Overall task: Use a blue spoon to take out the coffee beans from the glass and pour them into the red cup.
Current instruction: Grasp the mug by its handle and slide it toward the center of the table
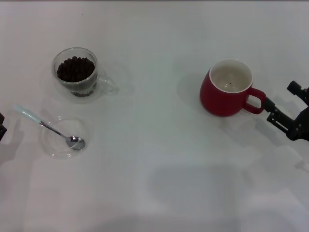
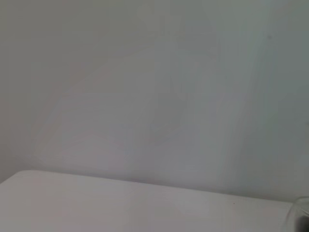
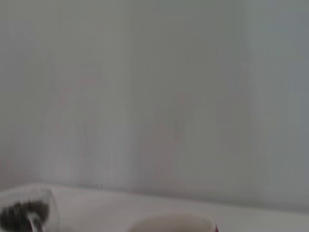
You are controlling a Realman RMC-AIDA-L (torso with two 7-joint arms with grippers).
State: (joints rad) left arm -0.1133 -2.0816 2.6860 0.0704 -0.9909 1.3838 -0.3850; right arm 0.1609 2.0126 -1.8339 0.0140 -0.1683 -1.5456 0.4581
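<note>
Beans in the glass, spoon on the saucer, red cup apart on the white counter point(image 1: 159, 145).

Glass point(image 1: 76, 71) full of dark coffee beans point(image 1: 75, 68), far on the left. Just in front of it, blue spoon point(image 1: 49, 129) lying with its shiny bowl in a flat clear saucer point(image 1: 64, 137), pale handle poking out over the rim. Red cup point(image 1: 227, 87) well apart on the right, handle turned toward the right hand point(image 1: 276, 116), very close. That hand is spread. Left hand point(image 1: 2, 126) barely peeking in at the left edge; can't tell if that one is spread or pressed together.
</note>
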